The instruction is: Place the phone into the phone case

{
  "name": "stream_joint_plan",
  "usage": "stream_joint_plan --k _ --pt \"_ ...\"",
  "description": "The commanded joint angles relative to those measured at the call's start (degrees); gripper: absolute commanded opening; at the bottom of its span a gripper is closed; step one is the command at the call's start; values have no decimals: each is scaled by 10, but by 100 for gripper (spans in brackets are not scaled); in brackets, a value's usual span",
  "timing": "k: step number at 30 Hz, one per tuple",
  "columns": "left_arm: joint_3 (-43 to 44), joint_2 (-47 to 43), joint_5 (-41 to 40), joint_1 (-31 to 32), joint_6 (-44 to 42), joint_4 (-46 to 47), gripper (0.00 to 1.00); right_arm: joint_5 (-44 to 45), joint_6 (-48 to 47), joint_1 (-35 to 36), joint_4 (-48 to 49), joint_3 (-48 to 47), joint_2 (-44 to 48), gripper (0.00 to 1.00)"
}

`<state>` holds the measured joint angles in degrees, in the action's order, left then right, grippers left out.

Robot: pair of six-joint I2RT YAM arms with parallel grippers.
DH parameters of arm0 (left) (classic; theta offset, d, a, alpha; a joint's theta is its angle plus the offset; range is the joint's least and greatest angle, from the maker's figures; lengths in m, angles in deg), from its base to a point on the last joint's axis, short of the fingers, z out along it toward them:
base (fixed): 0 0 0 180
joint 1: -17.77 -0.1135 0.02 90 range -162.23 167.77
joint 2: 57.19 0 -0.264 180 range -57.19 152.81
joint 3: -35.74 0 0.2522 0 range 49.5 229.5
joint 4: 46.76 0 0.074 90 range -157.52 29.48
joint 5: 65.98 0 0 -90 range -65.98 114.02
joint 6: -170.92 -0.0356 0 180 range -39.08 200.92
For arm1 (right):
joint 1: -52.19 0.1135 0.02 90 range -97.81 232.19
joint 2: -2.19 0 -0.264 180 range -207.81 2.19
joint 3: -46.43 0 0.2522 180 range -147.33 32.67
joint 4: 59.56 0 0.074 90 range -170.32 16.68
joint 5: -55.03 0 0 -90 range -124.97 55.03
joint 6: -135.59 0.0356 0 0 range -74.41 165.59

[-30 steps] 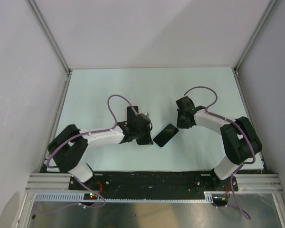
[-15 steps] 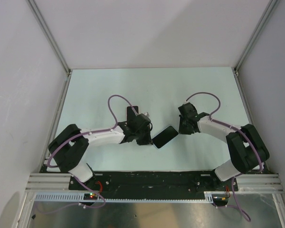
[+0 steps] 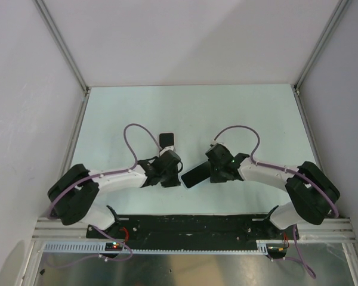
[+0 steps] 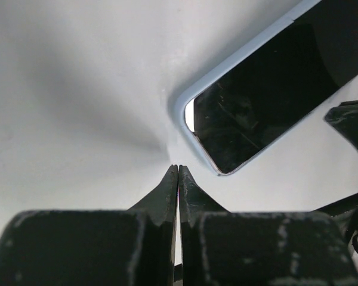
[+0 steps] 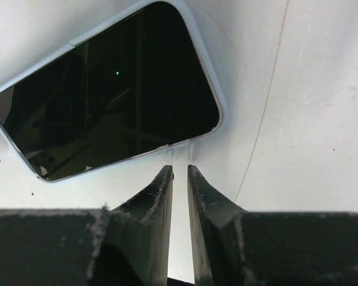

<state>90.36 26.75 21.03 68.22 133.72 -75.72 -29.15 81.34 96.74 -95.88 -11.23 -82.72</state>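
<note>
The black phone (image 3: 194, 176) lies flat on the table between my two grippers, and the wrist views show it inside the light-blue phone case. In the left wrist view the phone (image 4: 268, 95) fills the upper right, with the case rim (image 4: 179, 113) round its corner and a small pale gap there. My left gripper (image 4: 178, 168) is shut and empty, its tips just short of that corner. In the right wrist view the phone (image 5: 113, 95) and case rim (image 5: 219, 107) lie just ahead of my right gripper (image 5: 179, 170), which is narrowly open with nothing between its fingers.
A second phone-like slab (image 3: 167, 140) lies just beyond my left gripper (image 3: 172, 177). My right gripper (image 3: 210, 174) is at the phone's right end. The black base rail (image 3: 185, 225) runs along the near edge, and white walls enclose the table.
My right arm reached left and nearer, and the phone shifted left and towards the near edge. My left arm moved slightly left, uncovering the slab behind it.
</note>
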Motion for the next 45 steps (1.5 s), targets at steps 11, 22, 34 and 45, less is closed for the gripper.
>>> stream_joint_plan --k 11,22,34,45 --pt "-32 -91 -74 -13 13 -51 2 -34 -31 -83 56 3 79 21" --pt "-10 -47 -62 -13 6 -48 2 -92 -44 -112 80 1 26 18" --pt "4 -28 -50 -13 1 -40 2 -60 -38 -107 52 2 -14 13" --pt "12 -20 -45 -13 -3 -39 2 -24 -24 -83 22 1 -41 12"
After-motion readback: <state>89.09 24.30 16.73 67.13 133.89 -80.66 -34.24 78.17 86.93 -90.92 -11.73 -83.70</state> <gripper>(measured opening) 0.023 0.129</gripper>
